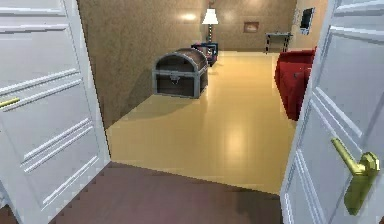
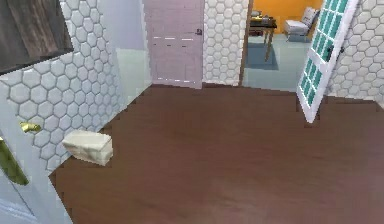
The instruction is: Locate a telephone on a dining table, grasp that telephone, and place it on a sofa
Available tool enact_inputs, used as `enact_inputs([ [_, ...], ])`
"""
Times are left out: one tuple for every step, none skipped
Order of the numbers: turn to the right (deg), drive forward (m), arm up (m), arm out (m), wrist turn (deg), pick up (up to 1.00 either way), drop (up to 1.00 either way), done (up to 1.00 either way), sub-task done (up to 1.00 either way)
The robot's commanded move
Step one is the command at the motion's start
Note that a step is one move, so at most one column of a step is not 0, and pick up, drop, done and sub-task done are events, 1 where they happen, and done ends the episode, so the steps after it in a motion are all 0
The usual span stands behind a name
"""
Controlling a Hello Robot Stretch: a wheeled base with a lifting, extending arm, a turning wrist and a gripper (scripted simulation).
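1. Step in hand, as I judge it: search. Drive squarely between the white doors (image 1: 40, 100), staying clear of the brass handle (image 1: 355, 172).
2. Red seat (image 1: 295, 80) at the forward view's right is likely the sofa. Note it.
3. Check the dark worktop (image 2: 262, 25) in the orange room first.
4. Telephone: you cannot yet tell its place or look. Pincer: you cannot tell its state.

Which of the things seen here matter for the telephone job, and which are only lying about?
Maybe for the job:
red seat, perhaps the sofa
dark table, perhaps the dining table

Lying about:
chest
lamp
white box
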Motion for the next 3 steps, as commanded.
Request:
enact_inputs([
  [0.0,1.00,0.00,0.00,0.0,0.00,0.00,0.00,0.00],
  [12.0,0.00,0.00,0.00,0.0,0.00,0.00,0.00,0.00],
  [0.0,0.10,0.00,0.00,0.0,0.00,0.00,0.00,0.00],
])
